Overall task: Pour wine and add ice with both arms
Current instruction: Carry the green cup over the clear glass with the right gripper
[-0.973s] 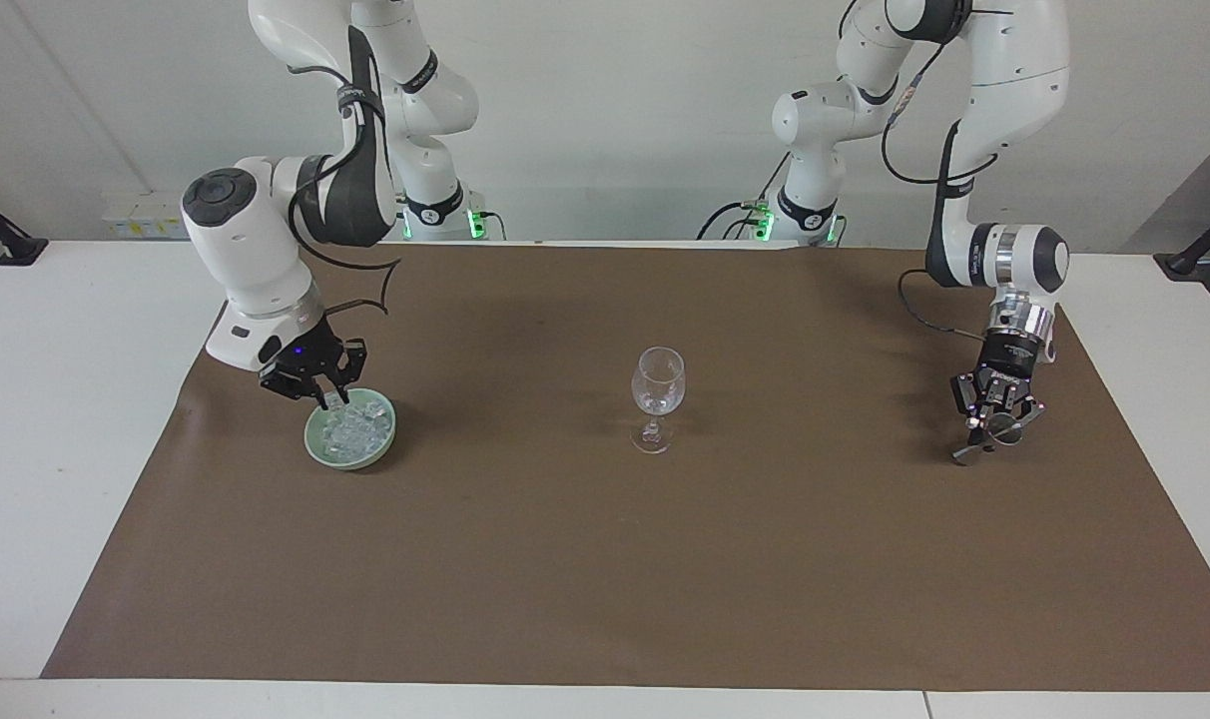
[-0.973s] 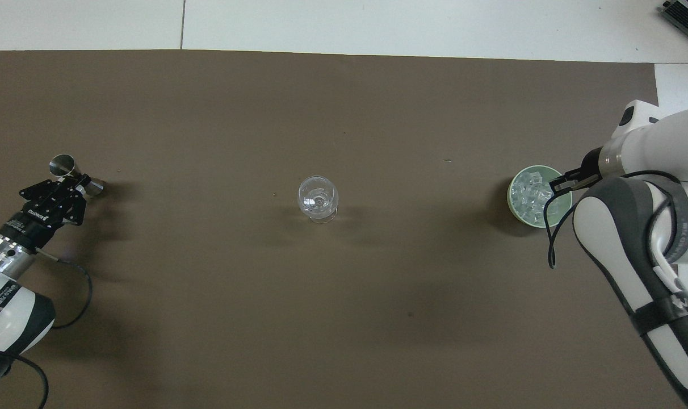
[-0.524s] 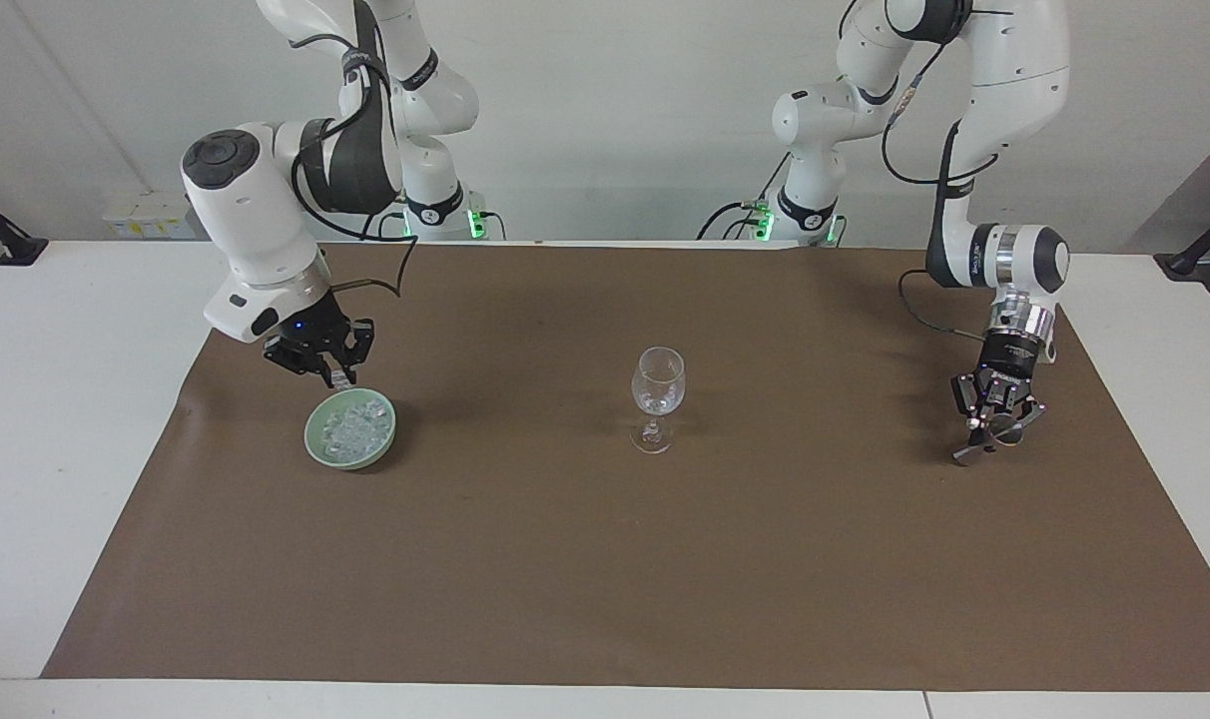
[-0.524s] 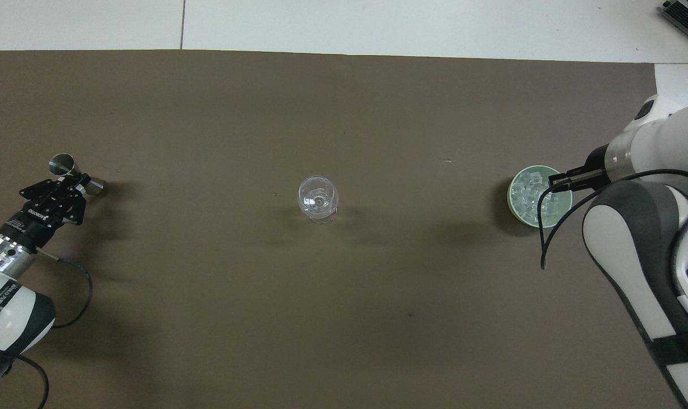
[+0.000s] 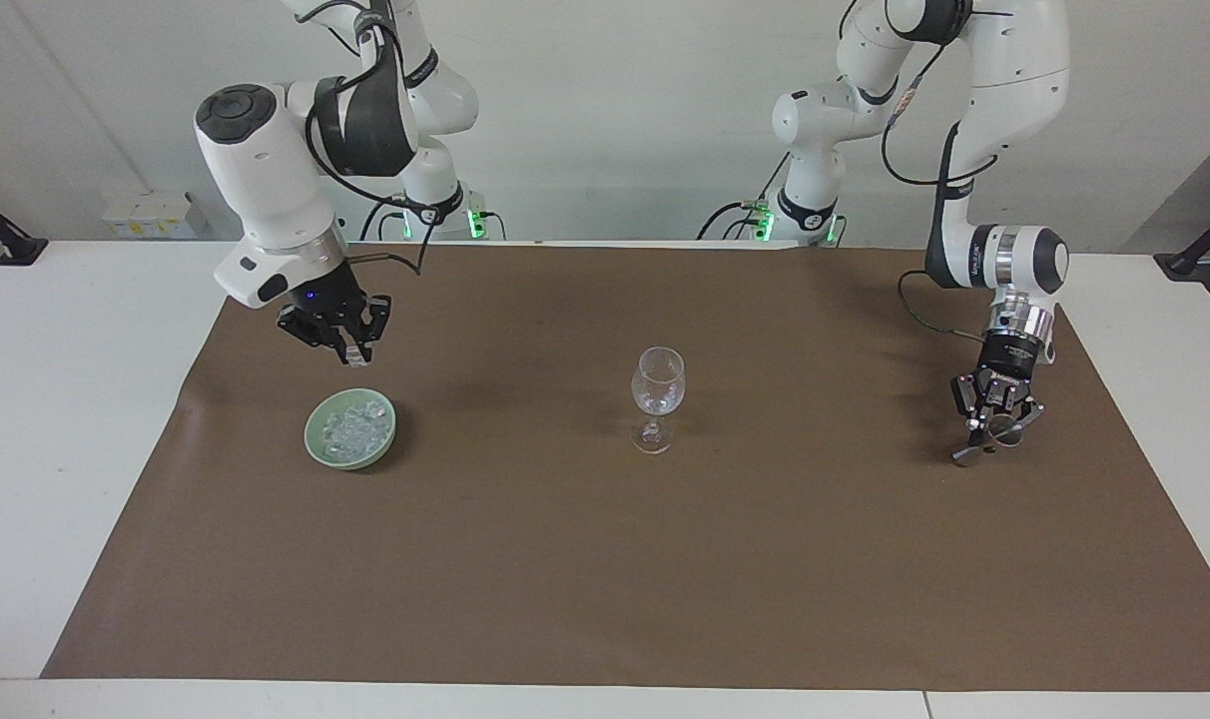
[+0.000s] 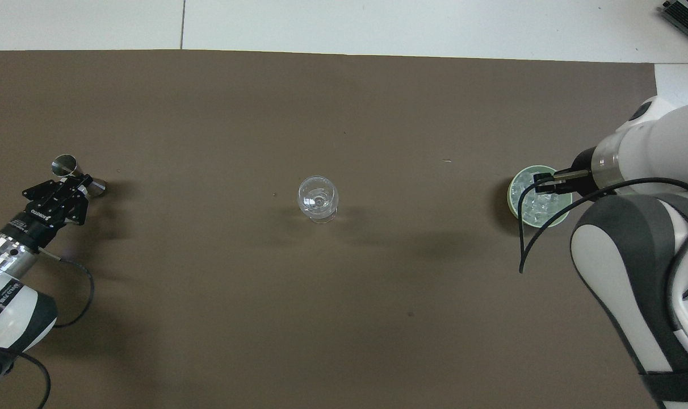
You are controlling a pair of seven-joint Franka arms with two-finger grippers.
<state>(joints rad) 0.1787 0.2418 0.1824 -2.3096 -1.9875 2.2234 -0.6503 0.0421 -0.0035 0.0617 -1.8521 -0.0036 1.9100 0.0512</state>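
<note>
One second on | right tool (image 5: pixel 348 350) risen above ice (image 5: pixel 353 429) bowl (image 5: pixel 315 439), grip unreadable | left tool (image 5: pixel 994 427) unmoved, clamping jigger (image 5: pixel 974 446)

The white surface (image 5: pixel 76 419) carries a brown mat (image 5: pixel 605 579). On the mat stand a green bowl (image 5: pixel 350 429) of ice (image 5: pixel 353 427) and a wine glass (image 5: pixel 657 397) at the middle; the left pincer holds a metal jigger (image 5: pixel 986 437).

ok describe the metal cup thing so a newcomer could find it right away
Start at the brown mat and go to the left arm's end of it. There, held in the left pincer, is a small shiny metal jigger. It is the only metal item; the glass is clear and the bowl green.
</note>
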